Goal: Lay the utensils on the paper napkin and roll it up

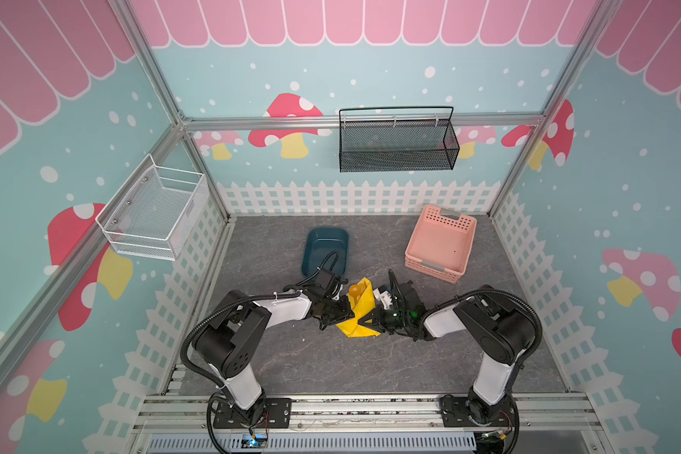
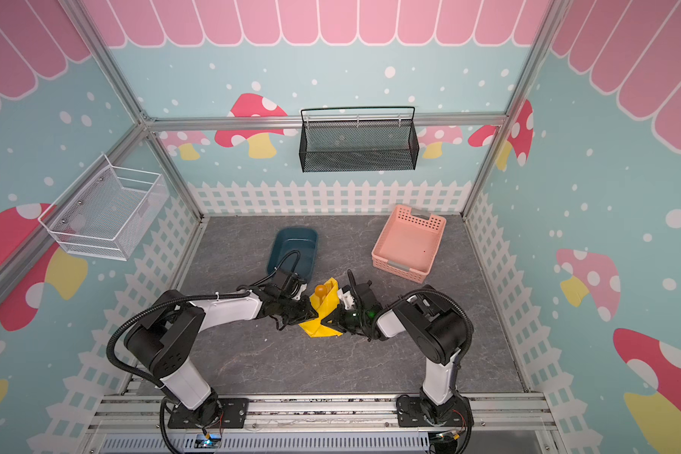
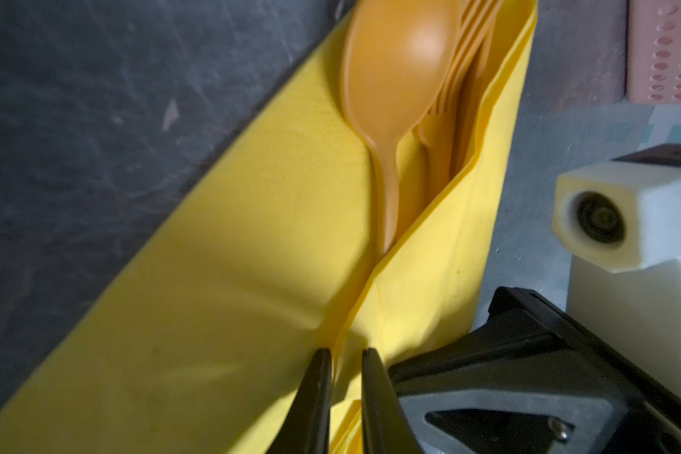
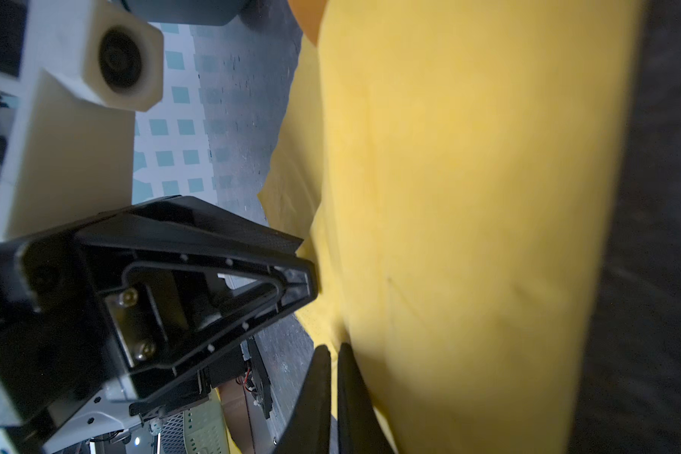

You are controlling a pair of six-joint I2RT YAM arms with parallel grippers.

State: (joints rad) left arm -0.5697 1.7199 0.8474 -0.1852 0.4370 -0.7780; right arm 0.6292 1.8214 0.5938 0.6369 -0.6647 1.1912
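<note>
Yellow thin paper napkin (image 1: 360, 304) (image 3: 252, 275): on the grey marbled tabletop (image 1: 331, 361), between the two arms and near the dark blue oval plastic tub (image 1: 325, 247). One long side is folded up and over, forming a trough.

Contents: orange plastic round-bowled spoon (image 1: 355, 291) (image 2: 321, 291), its bowl exposed at the napkin's far end in both top views. The orange plastic fork (image 3: 462, 59) has its tines just beside the spoon bowl. Both handles run under the fold. A third piece cannot be made out.

Left tool (image 1: 348, 310) (image 3: 346, 353): at the napkin's left edge, jaws a narrow slit apart with a paper fold in the slit. Whether it pinches cannot be told.

Right tool (image 1: 372, 316) (image 4: 333, 350): jaws together on the napkin's right edge.

Pink perforated plastic basket (image 1: 441, 243): well apart, back right.
</note>
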